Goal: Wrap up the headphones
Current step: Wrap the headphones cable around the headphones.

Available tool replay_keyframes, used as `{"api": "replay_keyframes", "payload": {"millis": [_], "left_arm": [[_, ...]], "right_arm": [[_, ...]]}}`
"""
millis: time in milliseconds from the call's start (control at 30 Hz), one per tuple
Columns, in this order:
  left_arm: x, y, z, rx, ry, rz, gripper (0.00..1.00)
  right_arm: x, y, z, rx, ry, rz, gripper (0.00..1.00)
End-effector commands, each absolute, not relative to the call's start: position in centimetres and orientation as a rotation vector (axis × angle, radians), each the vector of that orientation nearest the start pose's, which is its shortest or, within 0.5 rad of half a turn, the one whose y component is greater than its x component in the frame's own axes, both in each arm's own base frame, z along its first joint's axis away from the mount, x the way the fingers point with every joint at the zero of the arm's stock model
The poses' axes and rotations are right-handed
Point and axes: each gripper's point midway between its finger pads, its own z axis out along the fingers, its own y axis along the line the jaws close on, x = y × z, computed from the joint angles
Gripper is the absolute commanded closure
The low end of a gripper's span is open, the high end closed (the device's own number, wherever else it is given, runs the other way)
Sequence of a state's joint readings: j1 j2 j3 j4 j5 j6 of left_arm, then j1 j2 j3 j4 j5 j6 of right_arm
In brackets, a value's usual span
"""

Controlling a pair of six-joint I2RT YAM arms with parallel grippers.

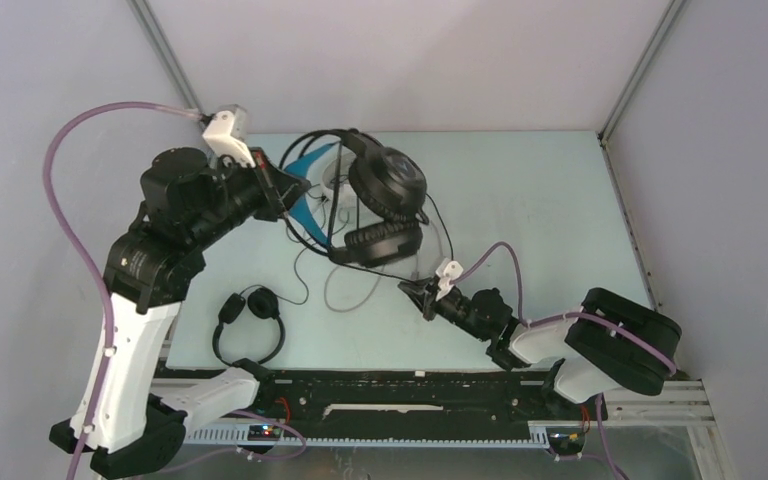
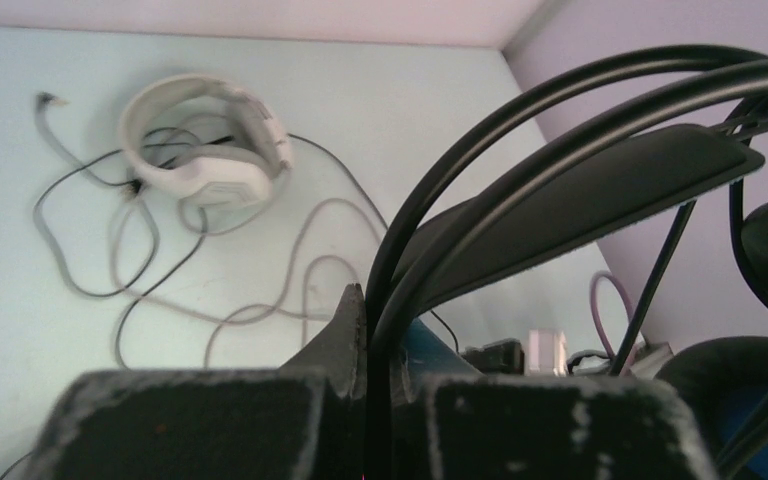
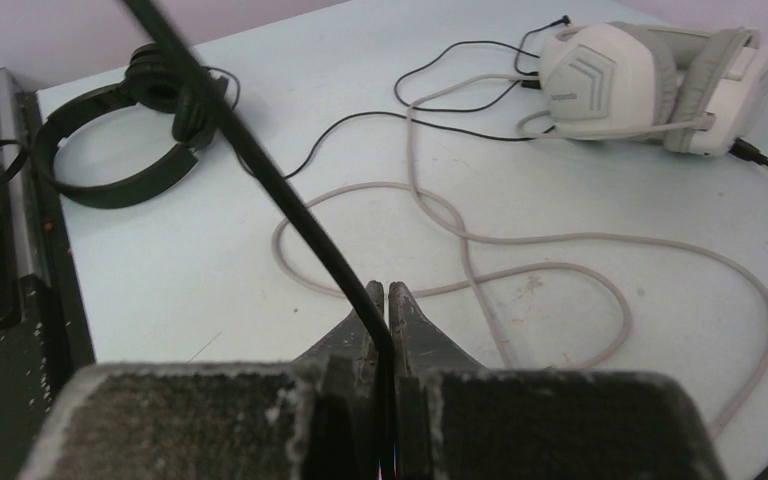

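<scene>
My left gripper [image 1: 288, 190] is shut on the thin headband of the bulky black headphones with blue accents [image 1: 387, 200] and holds them above the table; the headband [image 2: 560, 160] crosses the left wrist view. My right gripper [image 1: 412, 290] is shut on their black cable [image 3: 260, 160], which runs taut up and to the left from the fingers. The white-grey headphones [image 3: 640, 85] lie on the table with their grey cable [image 3: 520, 240] in loose loops; they also show in the left wrist view [image 2: 210, 150]. The small slim black headphones [image 1: 250, 315] lie near the front left.
The pale table [image 1: 540, 220] is walled on three sides. A black rail [image 1: 410, 390] runs along the near edge. A thin black cable [image 3: 430, 115] lies across the grey loops. My purple arm hoses [image 1: 80, 240] run along both arms.
</scene>
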State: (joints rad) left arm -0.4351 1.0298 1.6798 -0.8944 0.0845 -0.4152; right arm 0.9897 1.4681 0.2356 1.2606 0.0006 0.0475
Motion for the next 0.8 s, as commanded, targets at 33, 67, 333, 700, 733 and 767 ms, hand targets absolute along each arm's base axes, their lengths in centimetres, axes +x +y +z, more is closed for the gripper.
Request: {"api": "replay_keyframes", "payload": {"millis": [33, 67, 333, 700, 733, 767], "left_arm": [[20.8, -18.5, 45.3, 0.382, 1.745, -0.915, 1.00], [20.7, -18.6, 44.6, 0.407, 1.754, -0.908, 1.00], [20.5, -18.9, 40.5, 0.592, 1.764, -0.836, 1.00], [20.8, -20.7, 34.6, 0.835, 1.774, -0.628, 1.00], [21.0, -20.5, 34.2, 0.847, 1.766, -0.581, 1.00], [21.2, -20.4, 33.9, 0.865, 1.751, -0.546, 1.00]], "right_arm": [[23.9, 30.2, 13.1, -0.634, 1.520, 0.755, 1.00], [24.2, 29.8, 13.4, -0.618, 1.531, 0.751, 1.00], [26.6, 26.1, 16.5, -0.510, 1.635, 0.741, 1.00], [24.3, 24.8, 22.9, -0.557, 1.621, 0.834, 1.00], [24.0, 24.6, 23.2, -0.560, 1.632, 0.841, 1.00], [23.7, 24.6, 23.9, -0.564, 1.633, 0.852, 1.00]]}}
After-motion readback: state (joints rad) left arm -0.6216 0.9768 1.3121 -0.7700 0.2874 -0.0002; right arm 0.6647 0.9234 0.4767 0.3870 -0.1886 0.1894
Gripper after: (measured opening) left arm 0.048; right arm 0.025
